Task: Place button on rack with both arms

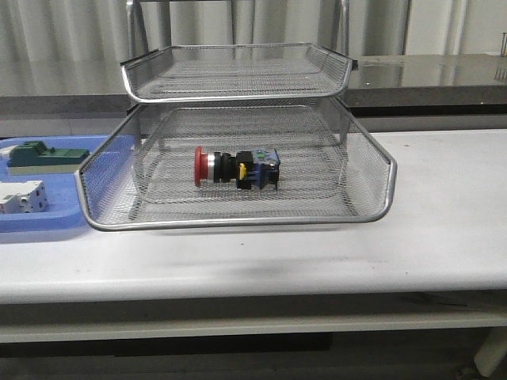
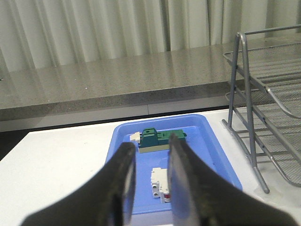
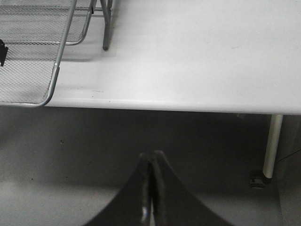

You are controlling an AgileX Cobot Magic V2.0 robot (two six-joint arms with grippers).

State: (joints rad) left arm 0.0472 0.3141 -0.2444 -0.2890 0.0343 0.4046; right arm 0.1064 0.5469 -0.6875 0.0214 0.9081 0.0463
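Observation:
The button, with red head, black body and blue-and-yellow rear block, lies on its side in the pulled-out lower tier of the wire-mesh rack. A dark bit of the button shows at the edge of the right wrist view. No arm shows in the front view. My left gripper is open and empty above the blue tray. My right gripper is shut and empty, off the table's front edge, over the floor. The rack's frame and its tier corner show in the wrist views.
A flat blue tray left of the rack holds a green block and a white boxy device; these also show in the left wrist view: tray, block, device. A table leg stands at the right.

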